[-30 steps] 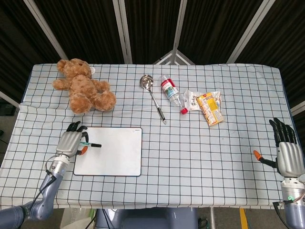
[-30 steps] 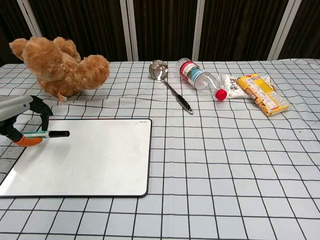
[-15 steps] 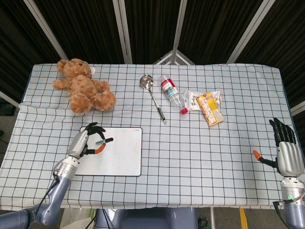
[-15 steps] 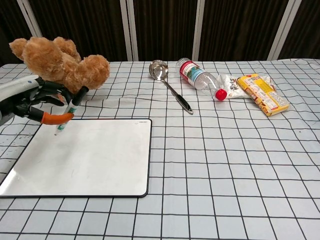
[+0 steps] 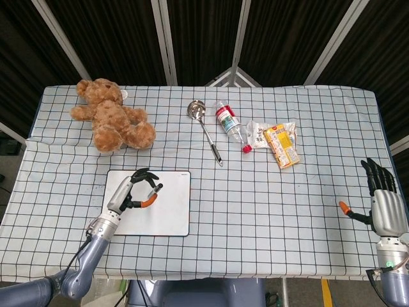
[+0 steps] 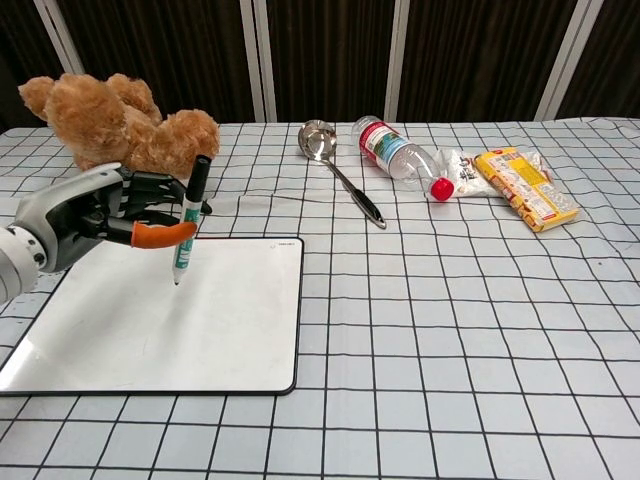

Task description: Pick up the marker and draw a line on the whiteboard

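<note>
Dark curtains hang behind a table (image 5: 307,211) covered in a black-gridded white cloth, with the whiteboard (image 6: 230,330) lying flat toward its near left. Over the whiteboard the left hand (image 6: 85,215) holds the marker (image 6: 187,222) nearly upright, pinched between the orange-tipped thumb and the curled fingers (image 6: 150,190), cap end up and tip pointing down at the board's upper half; whether the tip touches the surface is hard to tell from the chest view. From the head view the same hand (image 5: 131,192) sits above the whiteboard (image 5: 172,214) near its far edge. Beyond the whiteboard's far left corner sits a teddy bear (image 6: 120,125). Further right of the board's far edge lie a ladle (image 6: 335,170), a plastic bottle (image 6: 400,158) on its side with a red cap, and a yellow snack packet (image 6: 525,185). Well away from the whiteboard, at the table's near right edge, the right hand (image 5: 383,201) is raised with fingers spread wide, holding nothing.
</note>
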Controlling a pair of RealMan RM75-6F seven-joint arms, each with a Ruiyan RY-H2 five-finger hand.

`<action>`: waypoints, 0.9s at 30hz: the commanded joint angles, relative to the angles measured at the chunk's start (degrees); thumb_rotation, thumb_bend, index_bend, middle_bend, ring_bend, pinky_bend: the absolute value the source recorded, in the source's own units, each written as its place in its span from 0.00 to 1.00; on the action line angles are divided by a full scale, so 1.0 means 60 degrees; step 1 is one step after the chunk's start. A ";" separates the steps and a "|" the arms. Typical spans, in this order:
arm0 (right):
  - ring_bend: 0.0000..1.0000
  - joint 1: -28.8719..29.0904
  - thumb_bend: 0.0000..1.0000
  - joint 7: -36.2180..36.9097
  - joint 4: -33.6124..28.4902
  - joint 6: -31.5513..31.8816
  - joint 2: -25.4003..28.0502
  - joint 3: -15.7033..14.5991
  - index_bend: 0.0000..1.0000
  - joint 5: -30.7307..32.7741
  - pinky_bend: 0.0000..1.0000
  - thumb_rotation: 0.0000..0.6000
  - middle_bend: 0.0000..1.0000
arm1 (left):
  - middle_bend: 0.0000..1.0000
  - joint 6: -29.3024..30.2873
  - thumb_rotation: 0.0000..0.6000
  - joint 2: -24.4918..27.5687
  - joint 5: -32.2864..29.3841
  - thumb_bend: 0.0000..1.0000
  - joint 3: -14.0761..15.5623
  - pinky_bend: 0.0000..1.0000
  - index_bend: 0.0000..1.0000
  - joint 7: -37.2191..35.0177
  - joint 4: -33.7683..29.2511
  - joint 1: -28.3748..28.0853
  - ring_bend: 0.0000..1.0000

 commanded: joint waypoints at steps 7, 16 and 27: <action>0.00 0.0006 0.21 0.0010 0.0003 -0.0022 0.0002 -0.0006 0.00 -0.0002 0.00 1.00 0.00 | 0.31 -0.0074 1.00 -0.0351 0.0070 0.52 0.0035 0.19 0.75 -0.0143 0.0349 -0.0105 0.10; 0.00 0.0017 0.21 0.0034 0.0006 -0.0046 0.0001 -0.0004 0.00 0.0002 0.00 1.00 0.00 | 0.31 -0.0085 1.00 -0.0728 0.0173 0.52 0.0080 0.19 0.75 -0.0305 0.0765 -0.0178 0.10; 0.00 0.0015 0.21 0.0030 0.0014 -0.0039 0.0006 -0.0005 0.00 -0.0004 0.00 1.00 0.00 | 0.31 -0.0141 1.00 -0.0785 0.0285 0.52 0.0077 0.19 0.75 -0.0307 0.1042 -0.0274 0.10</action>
